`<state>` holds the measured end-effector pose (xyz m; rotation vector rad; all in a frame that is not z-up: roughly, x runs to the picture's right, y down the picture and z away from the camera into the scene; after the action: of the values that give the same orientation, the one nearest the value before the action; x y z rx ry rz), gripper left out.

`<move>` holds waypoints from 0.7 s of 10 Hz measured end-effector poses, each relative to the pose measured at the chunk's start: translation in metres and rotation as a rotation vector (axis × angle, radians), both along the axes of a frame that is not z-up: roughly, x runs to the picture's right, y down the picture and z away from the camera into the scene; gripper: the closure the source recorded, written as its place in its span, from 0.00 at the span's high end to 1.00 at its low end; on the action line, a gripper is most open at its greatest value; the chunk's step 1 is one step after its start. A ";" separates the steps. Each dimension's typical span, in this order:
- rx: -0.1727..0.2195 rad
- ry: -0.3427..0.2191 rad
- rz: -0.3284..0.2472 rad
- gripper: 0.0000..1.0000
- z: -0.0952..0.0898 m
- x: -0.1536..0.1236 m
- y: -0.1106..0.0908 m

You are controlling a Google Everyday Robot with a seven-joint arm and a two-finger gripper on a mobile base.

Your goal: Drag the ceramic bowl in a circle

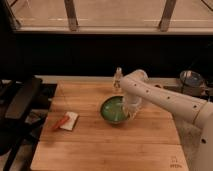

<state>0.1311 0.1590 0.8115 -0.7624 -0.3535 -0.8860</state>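
Observation:
The green ceramic bowl (113, 110) sits on the wooden table (100, 145), near its middle and a little to the right. My gripper (132, 111) hangs from the white arm (165, 100) and is down at the bowl's right rim, touching it. The arm comes in from the right. A small clear bottle (118, 79) stands upright just behind the bowl at the table's far edge.
A white packet with a red item (66, 121) lies on the table's left side. A grey-blue dish (192, 78) sits off the table at the far right. A black chair (20, 102) stands left of the table. Dark panels and windows run behind.

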 end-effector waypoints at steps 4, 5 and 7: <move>0.002 0.016 0.020 0.18 -0.003 -0.009 -0.001; -0.002 0.032 0.036 0.18 -0.008 0.002 0.003; -0.017 0.077 0.085 0.18 -0.022 0.038 0.016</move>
<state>0.1687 0.1747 0.7897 -0.7891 -0.3230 -0.7728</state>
